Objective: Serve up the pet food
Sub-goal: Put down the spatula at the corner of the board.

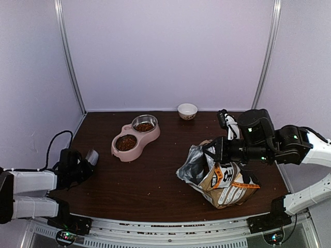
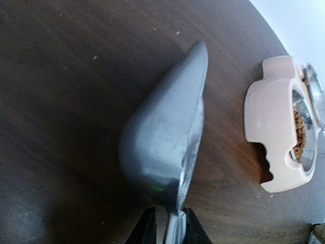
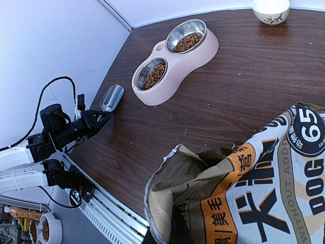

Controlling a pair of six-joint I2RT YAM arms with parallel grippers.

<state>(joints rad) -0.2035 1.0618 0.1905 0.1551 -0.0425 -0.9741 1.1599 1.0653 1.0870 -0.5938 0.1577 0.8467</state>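
Note:
Brown kibble [image 1: 126,142] lies in both steel bowls of the pink feeder [image 1: 153,136], and shows in the right wrist view [image 3: 187,41] too. The printed white-and-kraft pet food bag [image 1: 227,181] stands at the right front with its silver-lined mouth open toward the left. My right gripper [image 1: 211,150] is shut on the bag's upper edge; its fingers are visible in the top view. My left gripper [image 2: 169,216] is opening around the handle of a metal scoop [image 2: 162,137], low over the table's left side. The scoop [image 1: 92,156] looks empty.
A small white bowl [image 1: 187,110] stands at the back centre. The feeder [image 2: 274,127] is right of the scoop in the left wrist view. Crumbs lie scattered on the dark wood table [image 1: 155,181]. White walls enclose three sides.

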